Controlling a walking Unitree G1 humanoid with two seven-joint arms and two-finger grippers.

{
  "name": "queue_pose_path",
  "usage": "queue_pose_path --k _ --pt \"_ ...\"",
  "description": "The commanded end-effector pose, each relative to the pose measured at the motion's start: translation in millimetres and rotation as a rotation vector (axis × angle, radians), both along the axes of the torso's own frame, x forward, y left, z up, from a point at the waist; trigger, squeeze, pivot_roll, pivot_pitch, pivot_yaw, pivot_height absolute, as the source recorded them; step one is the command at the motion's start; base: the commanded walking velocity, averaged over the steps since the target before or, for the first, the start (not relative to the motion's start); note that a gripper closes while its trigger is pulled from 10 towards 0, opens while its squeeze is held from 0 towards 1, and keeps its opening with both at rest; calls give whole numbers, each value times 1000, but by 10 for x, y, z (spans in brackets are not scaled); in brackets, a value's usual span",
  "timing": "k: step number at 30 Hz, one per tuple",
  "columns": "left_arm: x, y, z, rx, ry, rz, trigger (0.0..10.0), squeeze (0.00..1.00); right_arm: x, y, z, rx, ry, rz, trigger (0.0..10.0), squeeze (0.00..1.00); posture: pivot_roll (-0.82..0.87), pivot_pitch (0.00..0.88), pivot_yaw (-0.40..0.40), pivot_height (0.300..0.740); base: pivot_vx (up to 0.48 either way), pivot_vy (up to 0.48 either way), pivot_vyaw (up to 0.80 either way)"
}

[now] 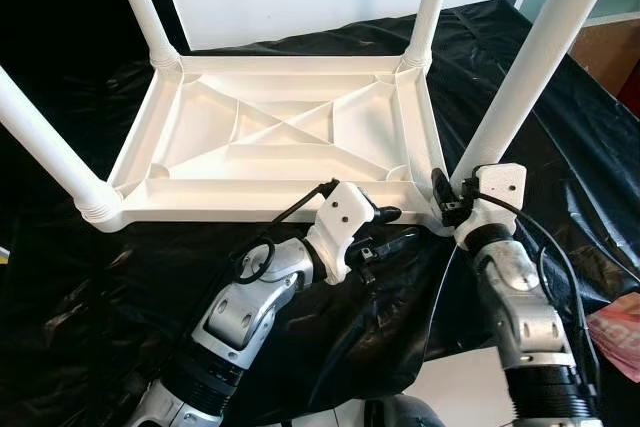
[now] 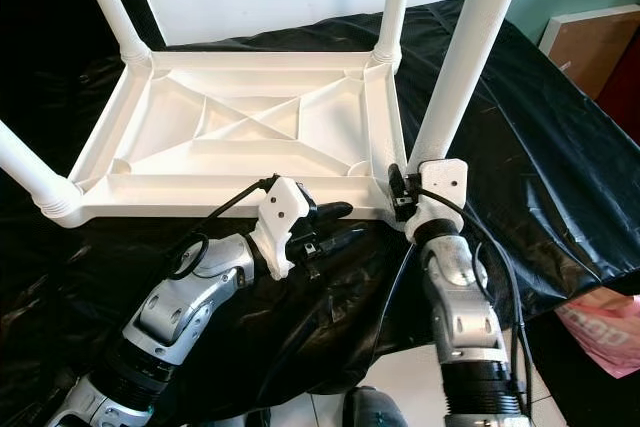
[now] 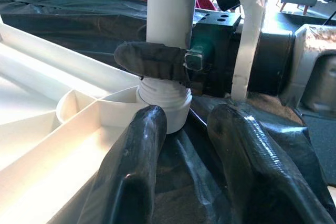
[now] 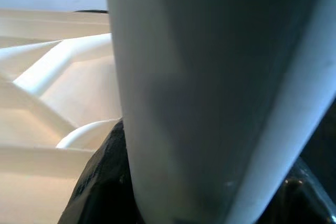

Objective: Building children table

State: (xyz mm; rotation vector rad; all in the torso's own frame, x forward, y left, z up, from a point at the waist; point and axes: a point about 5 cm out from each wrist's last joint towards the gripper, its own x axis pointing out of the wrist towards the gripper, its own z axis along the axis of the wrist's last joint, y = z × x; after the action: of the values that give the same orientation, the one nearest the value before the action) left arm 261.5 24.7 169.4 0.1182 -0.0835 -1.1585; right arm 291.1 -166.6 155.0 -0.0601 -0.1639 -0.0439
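I have the white plastic tabletop (image 1: 280, 137) lying upside down on the black plastic sheet (image 1: 120, 287), ribs up, with a leg standing at each corner. The one that matters is the near right leg (image 1: 540, 57): my right gripper (image 2: 405, 190) is clamped around it just above its threaded collar, one black finger (image 3: 152, 61) wrapped across the front of the tube. The leg's long axis runs up and away from that gripper, leaning a little to my right, so any turning has to go about that line and not about the wrist.

My left gripper (image 1: 385, 229) hangs just inboard of the same corner, fingers spread and holding nothing, its tips pointing at the corner socket (image 3: 165, 100) from the tabletop's near edge. The right arm is plainly the nearer one, already on the leg; the left is only close by, short of touching the collar as far as I can judge.

What I can't read is the seating. The threads show at the collar, but whether the leg is fully home or still proud I can only guess; it looks not quite bottomed. The right wrist view is pressed so close to the tube that it shows little beyond the leg and a bit of rib, and the leg's top is cut off.
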Motion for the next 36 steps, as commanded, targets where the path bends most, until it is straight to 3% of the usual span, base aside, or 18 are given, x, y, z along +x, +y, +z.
queue_pose_path --k 1,9,20,22,23,32,36 --pt "-46 -23 -26 17 12 -63 10000 0 -57 -12 -193 9 93 -91 10000 0 -62 134 17 740 0 0 0" --pt "-53 -40 -28 12 14 -62 10000 0 -114 109 -215 58 107 -246 10000 0 -61 132 9 740 0 0 0" --pt "-49 -43 -28 11 11 -61 10000 0 -104 111 -171 56 92 -250 10000 0 -60 122 1 740 0 0 0" --pt "-51 -44 -28 11 10 -62 10000 0 -101 108 -160 58 86 -247 10000 51 -60 121 -1 740 0 0 0" --pt "-52 -44 -29 11 10 -61 10000 0 -102 107 -140 59 75 -240 10000 1000 -61 119 -2 740 0 0 0" --pt "-63 -51 -32 10 8 -66 10000 0 -135 32 -55 55 24 -186 10000 1000 -66 116 -1 740 0 0 0" --pt "-62 -52 -31 11 7 -69 10000 0 -152 -27 -50 55 17 -94 10000 1000 -69 114 1 740 0 0 0"
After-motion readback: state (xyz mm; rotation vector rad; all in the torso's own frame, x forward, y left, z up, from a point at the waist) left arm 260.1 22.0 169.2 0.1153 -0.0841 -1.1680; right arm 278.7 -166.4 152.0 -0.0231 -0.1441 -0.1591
